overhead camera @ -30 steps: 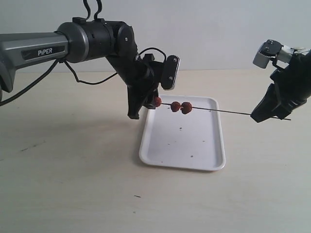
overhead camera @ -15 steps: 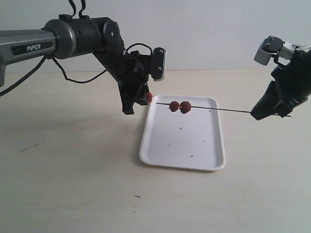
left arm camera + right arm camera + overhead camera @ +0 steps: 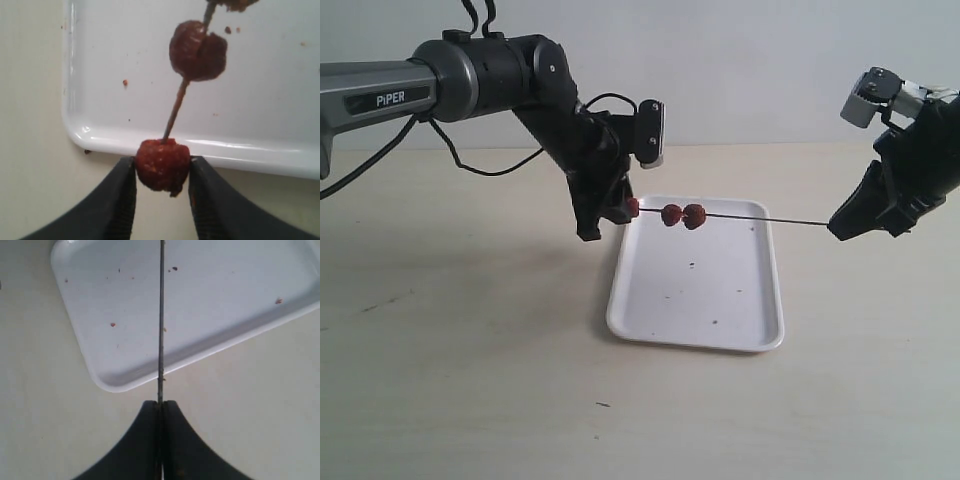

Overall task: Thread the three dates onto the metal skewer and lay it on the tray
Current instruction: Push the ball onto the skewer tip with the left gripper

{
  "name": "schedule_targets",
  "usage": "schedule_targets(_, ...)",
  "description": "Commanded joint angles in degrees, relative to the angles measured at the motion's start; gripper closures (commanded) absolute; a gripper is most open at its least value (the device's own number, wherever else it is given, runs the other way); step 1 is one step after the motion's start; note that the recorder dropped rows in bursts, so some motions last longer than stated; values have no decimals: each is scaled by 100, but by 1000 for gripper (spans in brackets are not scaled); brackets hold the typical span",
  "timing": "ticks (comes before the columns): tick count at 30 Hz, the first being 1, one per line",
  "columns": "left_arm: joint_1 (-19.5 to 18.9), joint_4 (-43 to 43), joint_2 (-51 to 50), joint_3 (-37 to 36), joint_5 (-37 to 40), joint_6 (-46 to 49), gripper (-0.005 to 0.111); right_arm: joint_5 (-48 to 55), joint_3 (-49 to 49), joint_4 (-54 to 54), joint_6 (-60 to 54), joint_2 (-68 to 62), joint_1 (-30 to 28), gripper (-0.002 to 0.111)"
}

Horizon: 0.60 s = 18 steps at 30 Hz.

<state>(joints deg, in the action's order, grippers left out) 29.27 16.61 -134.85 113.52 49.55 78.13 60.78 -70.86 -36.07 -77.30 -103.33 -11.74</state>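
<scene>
Shifted left, thin metal skewer [image 3: 760, 219]; dates [image 3: 671, 214] seemingly pulpy.

Right pincer [image 3: 160, 407] clamped on metal skewer [image 3: 161, 315]; skewer runs out over white tray [image 3: 210, 300] corner.

I take this for a robotics lab: a plain pale surface [image 3: 470, 380] lies under my left tool [image 3: 626, 211], a white wall [image 3: 750, 60] behind it.

Mottled reddish-brown date [image 3: 162, 160] between the black fingers [image 3: 117, 200] of the left hand [image 3: 620, 213], two dark red dates [image 3: 672, 214] beyond it, dull grey skewer [image 3: 780, 221], glossy white tray [image 3: 660, 310] flecked with dark and reddish specks, pale beige table [image 3: 470, 350], black right hand [image 3: 160, 407]
</scene>
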Motion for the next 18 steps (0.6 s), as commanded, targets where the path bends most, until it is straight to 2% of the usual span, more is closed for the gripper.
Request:
schedule_targets(1, -9, 382, 18, -25, 28, 119, 70, -30, -49, -167, -103, 58, -26, 108)
schedule_targets(7, -9, 506, 18, -25, 39, 144, 70, -30, -49, -479, -401, 58, -26, 108)
schedule_targets(12, -9, 178, 18, -25, 47, 67, 70, -30, -49, -432, -401, 58, -26, 108)
schedule_targets(18, -9, 166, 18, -25, 63, 67, 70, -58, -49, -428, -401, 58, -26, 108)
